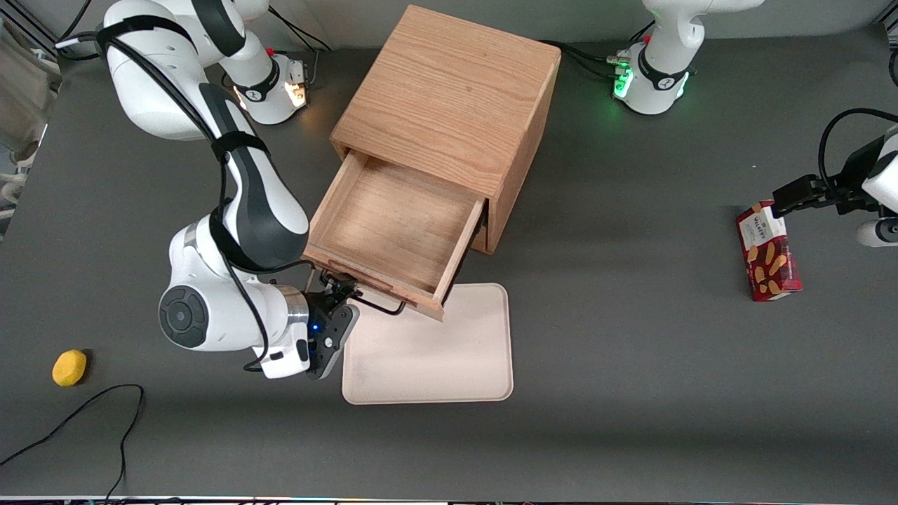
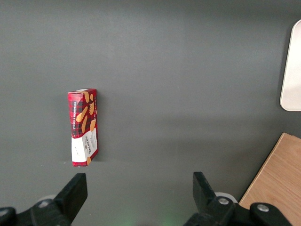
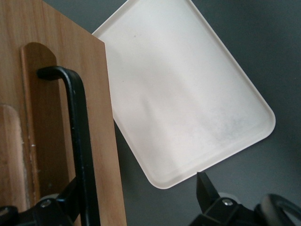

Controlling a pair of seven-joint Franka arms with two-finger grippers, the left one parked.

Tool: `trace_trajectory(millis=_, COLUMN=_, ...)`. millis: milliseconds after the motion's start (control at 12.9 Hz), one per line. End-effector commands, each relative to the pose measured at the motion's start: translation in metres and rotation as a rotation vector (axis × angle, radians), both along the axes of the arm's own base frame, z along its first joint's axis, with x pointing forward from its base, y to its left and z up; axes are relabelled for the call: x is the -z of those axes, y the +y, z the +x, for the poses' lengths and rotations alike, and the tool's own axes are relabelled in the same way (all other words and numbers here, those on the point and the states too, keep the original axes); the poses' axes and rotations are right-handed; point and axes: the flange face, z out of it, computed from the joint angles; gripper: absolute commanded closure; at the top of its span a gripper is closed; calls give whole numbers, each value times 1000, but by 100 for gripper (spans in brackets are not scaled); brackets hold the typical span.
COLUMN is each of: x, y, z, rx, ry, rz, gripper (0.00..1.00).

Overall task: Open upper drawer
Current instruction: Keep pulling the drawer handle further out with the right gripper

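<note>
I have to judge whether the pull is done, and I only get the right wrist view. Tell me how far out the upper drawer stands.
Observer: The upper drawer stands well out of the cabinet; the front view shows most of its floor.
Operator: Report what is in it.
Observer: Nothing shows inside, only bare wood.
Operator: Say where the tool sits along the handle.
Observer: The tool is at the end of the handle that lies toward the working arm's end of the table.
</note>
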Motion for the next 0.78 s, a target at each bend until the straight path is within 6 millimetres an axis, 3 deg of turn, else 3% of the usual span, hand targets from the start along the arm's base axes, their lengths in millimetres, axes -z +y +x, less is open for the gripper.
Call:
trace_trajectory(millis=0, x=1, y=-5, z=9, rx=-17, ry=-30, rz=7, gripper=0)
trace_trajectory(millis=700, x=4, y=-7, z=18, rx=-26, ry=-86, rz=30, gripper=0)
